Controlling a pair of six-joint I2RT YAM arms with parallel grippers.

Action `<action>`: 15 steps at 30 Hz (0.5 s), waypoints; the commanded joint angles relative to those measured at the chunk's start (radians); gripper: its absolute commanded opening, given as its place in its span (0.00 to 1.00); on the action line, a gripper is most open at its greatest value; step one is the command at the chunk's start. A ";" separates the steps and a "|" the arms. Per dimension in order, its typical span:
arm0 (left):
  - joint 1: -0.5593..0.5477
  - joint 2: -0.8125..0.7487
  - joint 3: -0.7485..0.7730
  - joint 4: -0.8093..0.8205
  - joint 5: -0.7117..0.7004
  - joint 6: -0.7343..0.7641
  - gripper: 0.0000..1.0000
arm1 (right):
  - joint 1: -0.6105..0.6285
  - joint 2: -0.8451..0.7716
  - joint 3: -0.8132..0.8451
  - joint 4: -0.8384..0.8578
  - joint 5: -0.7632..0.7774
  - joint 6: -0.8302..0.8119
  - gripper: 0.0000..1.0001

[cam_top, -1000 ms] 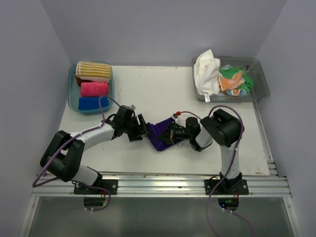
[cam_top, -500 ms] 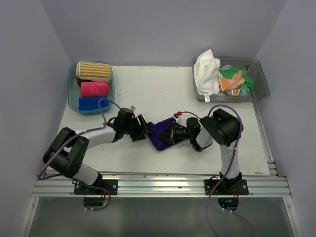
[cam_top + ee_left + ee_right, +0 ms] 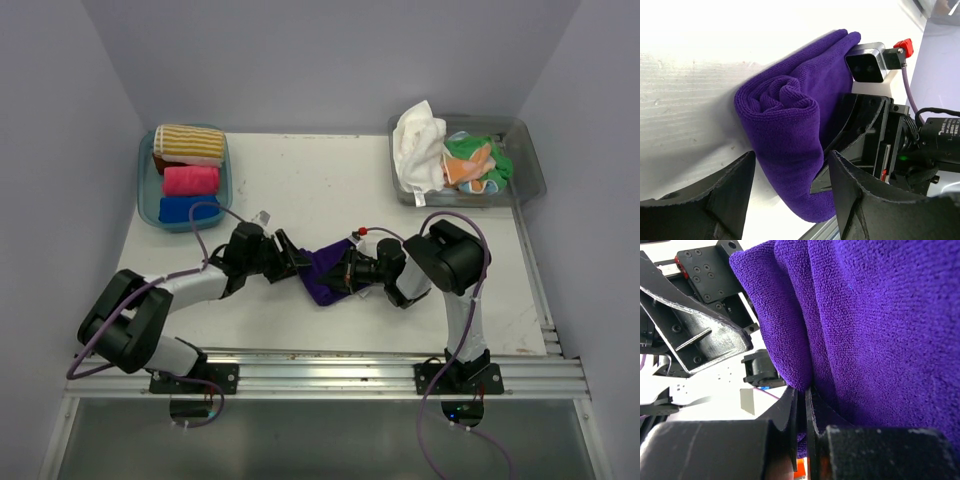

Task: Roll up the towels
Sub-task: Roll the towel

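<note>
Left wrist shows purple towel (image 3: 790, 135) loosely rolled, folds bunched.

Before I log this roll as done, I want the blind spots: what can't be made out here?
Purple towel, top view: left gripper and right gripper cover its ends; tightness unclear.
Right gripper's pinch, right wrist view: towel fills the frame; how much cloth is held is hidden.
Right tub, top view: heaped towels overlap; count unclear.
Left fingers, left wrist view: bases cut off by bottom edge.
</note>
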 commanded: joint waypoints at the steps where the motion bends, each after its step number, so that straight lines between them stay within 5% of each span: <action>1: 0.005 0.018 0.017 0.067 -0.020 0.005 0.63 | 0.004 0.009 -0.007 0.086 -0.014 0.005 0.00; 15: 0.005 0.160 0.087 0.091 -0.027 -0.026 0.50 | 0.004 0.017 -0.011 0.085 -0.017 0.000 0.00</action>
